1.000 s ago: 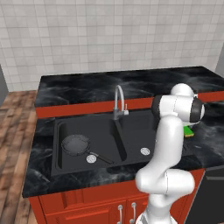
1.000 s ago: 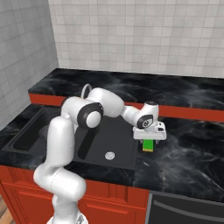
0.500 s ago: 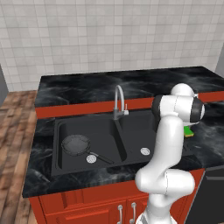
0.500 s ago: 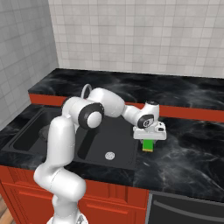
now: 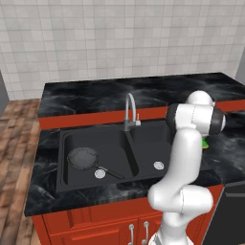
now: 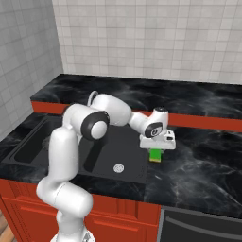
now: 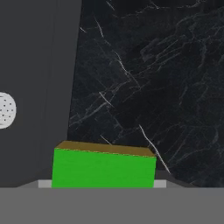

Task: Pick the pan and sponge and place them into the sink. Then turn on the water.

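Pan (image 5: 82, 157) lies in the left basin of the sink (image 5: 67, 179), handle pointing toward the divider, next to that basin's drain. That part of the job looks done

Sponge (image 6: 155, 154) is held in the gripper a little above the black counter (image 6: 203, 165) just right of the sink's right edge, not yet in a basin. In the hand view the sponge (image 7: 103, 168) is close under the camera, green face toward it, yellowish-brown top edge showing. It has moved up and left with the gripper, lifted slightly off the counter

Gripper (image 6: 157, 147) is right over the sponge, hand pointing down. Fingertips are hidden: in the right base view the white hand body covers them, and in the hand view the sponge's lower edge meets the grey band of the gripper body. Cannot tell how wide the jaws stand, but they have closed on the sponge

Faucet (image 5: 129, 111) stands behind the divider, spout over the sink. No stream from it, so the water is off

Judged progress: roughly a third. Left to do: carry the sponge the short way left over the sink rim, drop it in a basin, then reach the faucet and start the water
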